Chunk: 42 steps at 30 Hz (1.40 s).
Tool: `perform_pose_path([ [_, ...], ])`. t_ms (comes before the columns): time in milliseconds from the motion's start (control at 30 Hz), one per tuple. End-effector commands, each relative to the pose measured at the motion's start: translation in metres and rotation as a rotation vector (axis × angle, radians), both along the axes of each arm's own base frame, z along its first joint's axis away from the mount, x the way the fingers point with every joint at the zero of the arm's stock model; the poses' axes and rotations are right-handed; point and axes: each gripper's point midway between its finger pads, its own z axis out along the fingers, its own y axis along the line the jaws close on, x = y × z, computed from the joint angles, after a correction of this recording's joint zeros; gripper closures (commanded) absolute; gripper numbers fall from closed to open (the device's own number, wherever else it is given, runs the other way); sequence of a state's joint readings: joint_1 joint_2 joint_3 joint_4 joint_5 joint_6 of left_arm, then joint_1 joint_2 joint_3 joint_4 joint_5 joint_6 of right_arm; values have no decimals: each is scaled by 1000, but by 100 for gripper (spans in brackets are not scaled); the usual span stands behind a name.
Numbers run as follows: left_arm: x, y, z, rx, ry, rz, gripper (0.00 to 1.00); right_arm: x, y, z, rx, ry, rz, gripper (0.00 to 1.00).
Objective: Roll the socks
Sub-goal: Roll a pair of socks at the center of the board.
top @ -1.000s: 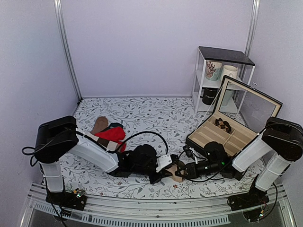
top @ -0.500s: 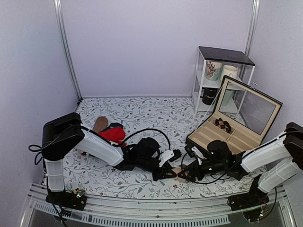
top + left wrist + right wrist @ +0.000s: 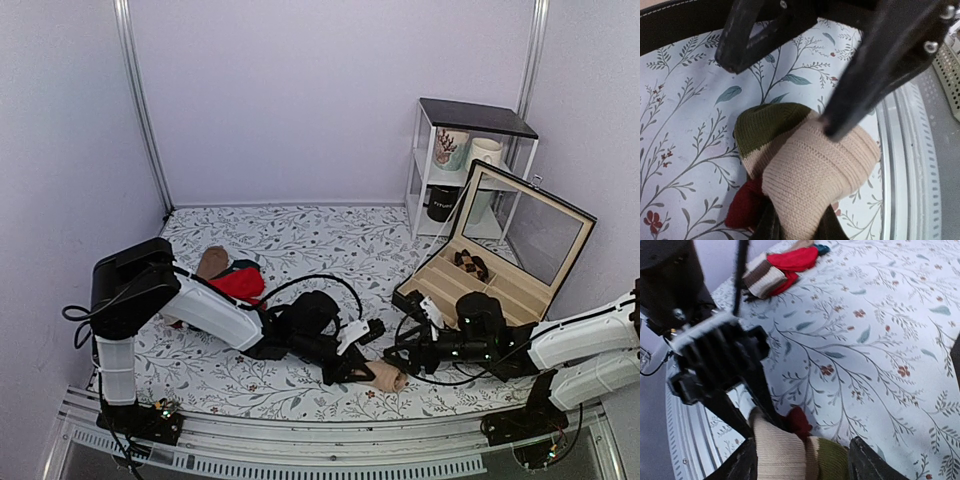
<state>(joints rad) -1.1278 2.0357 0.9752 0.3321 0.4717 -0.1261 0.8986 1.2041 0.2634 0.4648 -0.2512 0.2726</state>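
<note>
The socks [image 3: 386, 377] are a rolled tan bundle with olive and maroon showing, lying on the floral table near its front edge. My left gripper [image 3: 358, 368] is shut on the bundle's near end; in the left wrist view [image 3: 797, 232] its dark fingers clamp the tan knit [image 3: 810, 170]. My right gripper [image 3: 403, 358] faces it from the right, open. In the right wrist view its jaws [image 3: 802, 467] stand wide on either side of the bundle [image 3: 785, 455]. One right fingertip [image 3: 830, 130] is above the bundle.
A bright red sock [image 3: 238, 283] and a cream sock with brown bands [image 3: 762, 277] lie at the back left. An open compartment box [image 3: 480, 285] stands on the right, with a small shelf of mugs [image 3: 470, 150] behind it. The metal front rail [image 3: 300, 440] lies just below the bundle.
The right arm has stretched out low and its gripper has drawn back a little to the right. The bundle and left gripper have shifted slightly right and towards the front edge.
</note>
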Motion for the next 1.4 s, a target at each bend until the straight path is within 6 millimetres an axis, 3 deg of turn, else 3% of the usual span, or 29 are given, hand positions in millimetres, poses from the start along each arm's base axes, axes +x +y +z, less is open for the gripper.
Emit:
perform_pose_path([
  [0, -73, 135, -130, 623, 313, 11, 100, 4, -22, -42, -116, 227, -197, 41],
  [367, -67, 130, -133, 623, 286, 14, 100, -20, -32, -57, -102, 403, -218, 44],
  [533, -65, 131, -134, 627, 272, 21, 100, -27, -24, -72, -138, 448, -187, 49],
  [600, -64, 132, -133, 629, 262, 28, 100, -31, -17, -76, -147, 466, -163, 54],
  [700, -61, 137, -135, 641, 245, 44, 100, -34, -10, -79, -145, 481, -143, 71],
  [800, -54, 139, -130, 639, 197, 80, 100, -27, -4, -77, -133, 468, -152, 88],
  [900, -45, 141, -116, 632, 121, 127, 100, -12, 11, -72, -138, 415, -145, 95],
  [1033, -35, 143, -99, 641, 18, 186, 100, 19, 45, -58, -123, 325, -94, 98],
  [1167, -37, 146, -99, 666, -37, 196, 100, 44, 78, -50, -94, 253, 1, 99],
  [1367, -36, 145, -108, 736, -57, 179, 100, 45, 103, -54, -92, 226, 149, 99],
])
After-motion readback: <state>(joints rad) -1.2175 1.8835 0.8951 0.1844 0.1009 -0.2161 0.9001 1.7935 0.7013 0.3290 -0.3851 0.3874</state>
